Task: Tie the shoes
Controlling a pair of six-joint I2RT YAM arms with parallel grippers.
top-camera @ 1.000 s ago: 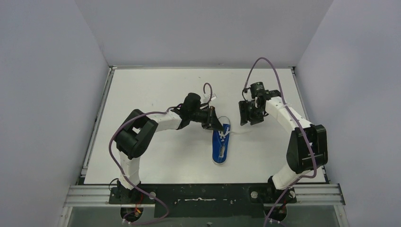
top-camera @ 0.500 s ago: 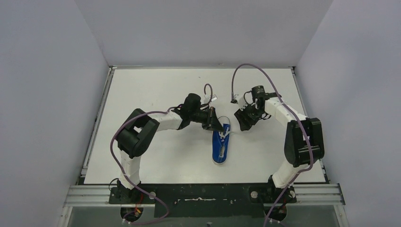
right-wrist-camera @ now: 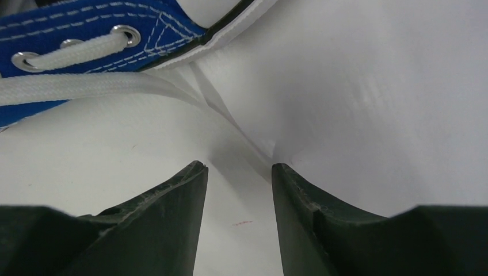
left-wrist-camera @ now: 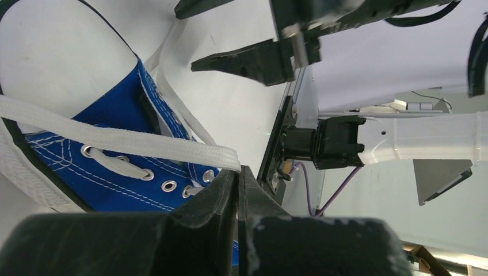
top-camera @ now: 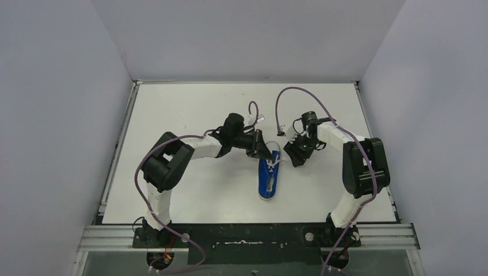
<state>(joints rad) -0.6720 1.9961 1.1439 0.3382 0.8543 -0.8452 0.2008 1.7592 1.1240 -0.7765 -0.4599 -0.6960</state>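
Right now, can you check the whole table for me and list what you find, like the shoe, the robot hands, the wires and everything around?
Surface: white table, with one shoe on it.
Job's things: blue sneaker lying flat; its white lace is untied, with one strand pulled out straight.
Clutter: nothing seen.
Grippers: left gripper shut on the lace at the sneaker's far end; right gripper open, low over the table beside the sneaker.
Cables: purple cables loop along both arms, off the sneaker.
Surroundings: plain grey walls on three sides; metal rail at the near edge.
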